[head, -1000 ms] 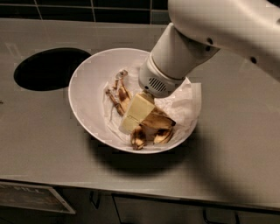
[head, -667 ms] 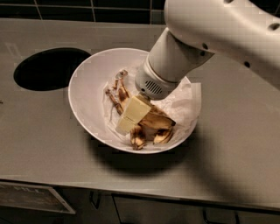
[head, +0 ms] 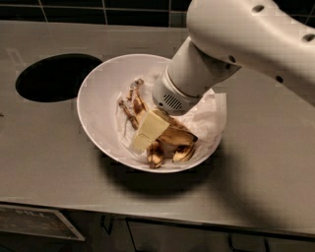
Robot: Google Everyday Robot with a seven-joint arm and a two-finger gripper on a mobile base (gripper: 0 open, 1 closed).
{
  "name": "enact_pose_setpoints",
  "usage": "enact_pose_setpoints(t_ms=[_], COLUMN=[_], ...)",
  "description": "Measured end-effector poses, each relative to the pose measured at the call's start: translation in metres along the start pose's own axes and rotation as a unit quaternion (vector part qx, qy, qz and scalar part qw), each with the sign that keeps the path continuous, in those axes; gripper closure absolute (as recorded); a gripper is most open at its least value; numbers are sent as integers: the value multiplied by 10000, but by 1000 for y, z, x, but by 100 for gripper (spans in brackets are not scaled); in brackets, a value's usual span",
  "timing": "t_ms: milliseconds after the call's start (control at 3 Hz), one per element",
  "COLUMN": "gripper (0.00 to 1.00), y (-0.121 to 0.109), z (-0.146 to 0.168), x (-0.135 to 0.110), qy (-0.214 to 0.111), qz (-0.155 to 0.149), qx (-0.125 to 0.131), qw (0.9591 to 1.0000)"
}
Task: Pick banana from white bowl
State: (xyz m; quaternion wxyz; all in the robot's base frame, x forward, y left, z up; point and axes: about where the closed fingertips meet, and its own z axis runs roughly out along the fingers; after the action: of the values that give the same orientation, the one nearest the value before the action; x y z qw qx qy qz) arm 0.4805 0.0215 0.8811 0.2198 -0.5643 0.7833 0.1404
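While the white arm reaches in from the upper right of the camera view, its thick forearm slopes down and to the left. It ends in a round wrist collar with a small vent grille, which hangs just over the far-right inner wall of the white bowl. Below the collar the hand shows as 1 pale cream block, tilted, pointing down-left into the bowl's middle and lying against the banana. Hand state: cannot tell. The view does not show whether it is clenched on the peel or released, only that it touches the peel from above. Banana location: inside the white bowl, low in the basin, centre to front-right. It is a limp peel, yellow-brown with heavy spotting. 2 curled strip ends sit at the front near the rim, and thinner dark strips trail up-left toward the bowl's back, past the hand. Part of the peel is covered by the hand. A crumpled white paper sheet lies under and to the right of the peel, its edge lapping over the bowl's right rim. The bowl stands on the grey table, casting a dark shadow toward the front. A dark oval hole in the table sits just beside the bowl on the left. Dark tiles run along the back edge.
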Motion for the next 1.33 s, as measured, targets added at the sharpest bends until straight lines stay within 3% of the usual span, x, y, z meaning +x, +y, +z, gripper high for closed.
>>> enact_pose_setpoints(t_ms=[333,1333], gripper=[12,19], y=[0,0], z=[-7,-6], x=[6,14], qy=[-19,81], qz=[109,178], qx=[87,7], qw=[9999,9998])
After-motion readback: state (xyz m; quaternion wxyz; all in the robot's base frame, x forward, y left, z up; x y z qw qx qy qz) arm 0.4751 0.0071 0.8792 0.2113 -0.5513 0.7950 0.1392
